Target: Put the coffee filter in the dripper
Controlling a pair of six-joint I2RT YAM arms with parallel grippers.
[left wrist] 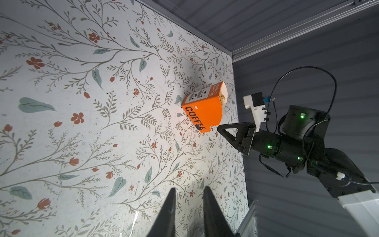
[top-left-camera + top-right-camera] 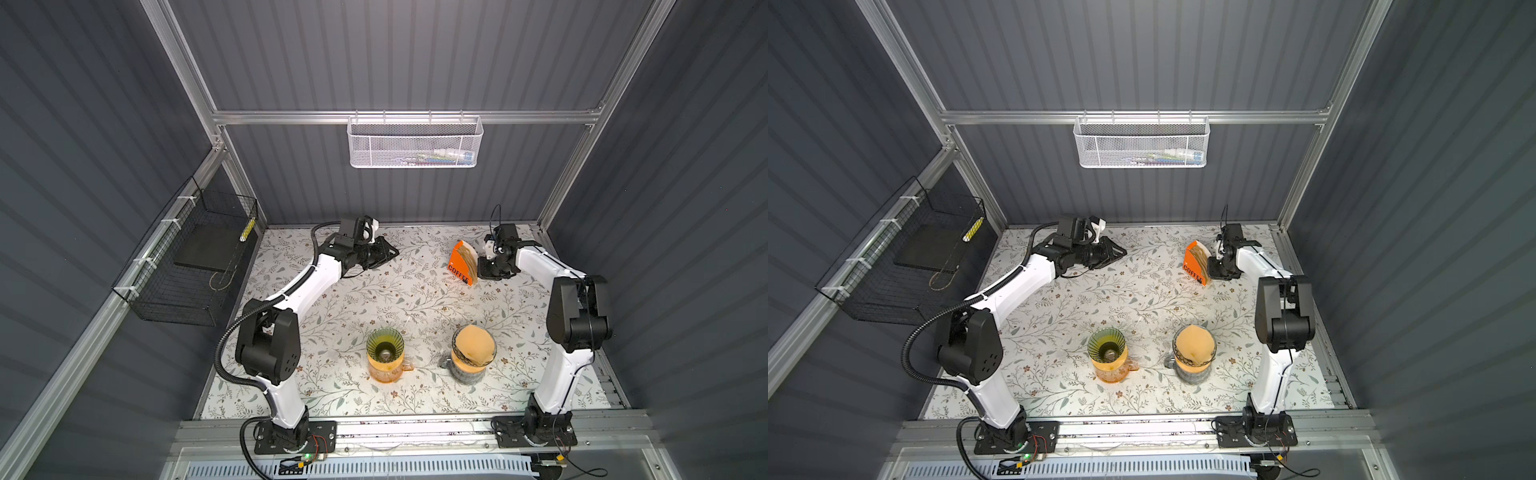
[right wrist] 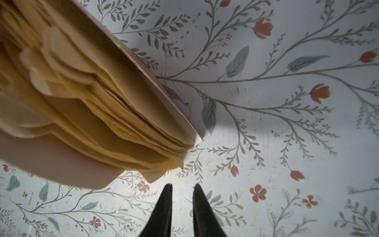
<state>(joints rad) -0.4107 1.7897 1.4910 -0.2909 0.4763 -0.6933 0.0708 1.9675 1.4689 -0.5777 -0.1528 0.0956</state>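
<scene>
An orange box marked COFFEE (image 2: 460, 266) (image 2: 1195, 268) (image 1: 205, 111) stands at the back right of the floral table, holding a stack of brown coffee filters (image 3: 82, 102) (image 2: 469, 250). My right gripper (image 2: 481, 271) (image 3: 183, 185) is just beside the box's open side, low over the table, open by a narrow gap and empty. My left gripper (image 2: 394, 251) (image 2: 1122, 251) (image 1: 189, 188) hovers at the back left, also narrowly open and empty, facing the box. A green ribbed dripper (image 2: 385, 341) (image 2: 1106, 341) sits empty on an orange carafe at the front.
To the right of the green one, a second dripper (image 2: 473, 343) (image 2: 1195, 344) on a clear carafe holds a brown filter. A white mesh basket (image 2: 415, 143) hangs on the back wall. A black wire basket (image 2: 187, 270) hangs on the left wall.
</scene>
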